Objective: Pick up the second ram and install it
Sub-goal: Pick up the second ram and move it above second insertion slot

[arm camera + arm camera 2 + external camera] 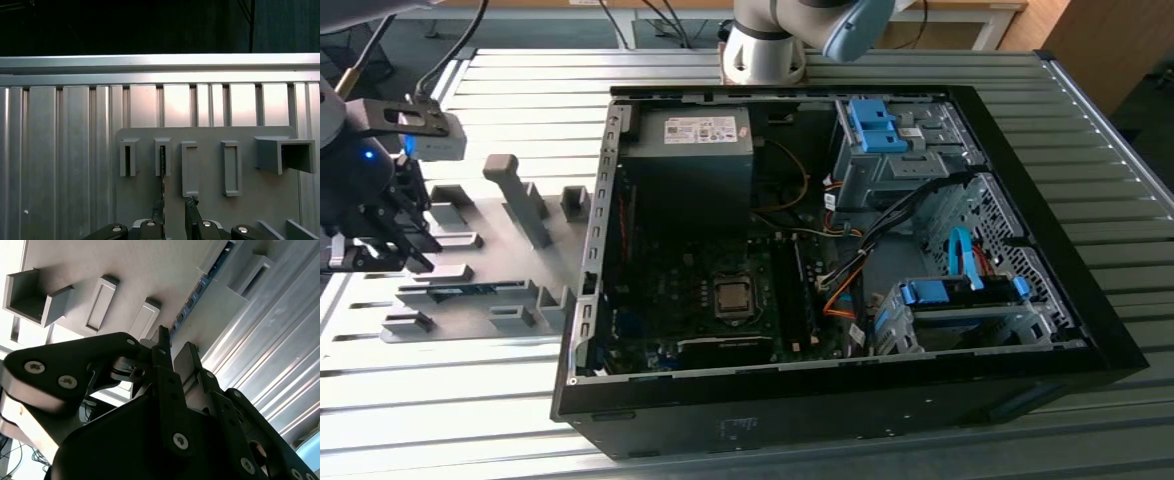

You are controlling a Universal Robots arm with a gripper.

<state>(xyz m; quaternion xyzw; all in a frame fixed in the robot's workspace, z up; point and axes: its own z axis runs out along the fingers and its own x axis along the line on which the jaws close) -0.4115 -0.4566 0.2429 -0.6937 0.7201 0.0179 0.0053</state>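
The black two-fingered hand (175, 205), slightly parted and empty, is hovering over the thin blue circuit-board stick (194, 295); straddling its edge squarely is probably mattering most.

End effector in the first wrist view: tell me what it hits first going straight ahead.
Likely the second ram, standing on edge in the grey fixture plate; it lines up close to one side of the open end effector. Depth is unclear; it could be the plate instead.
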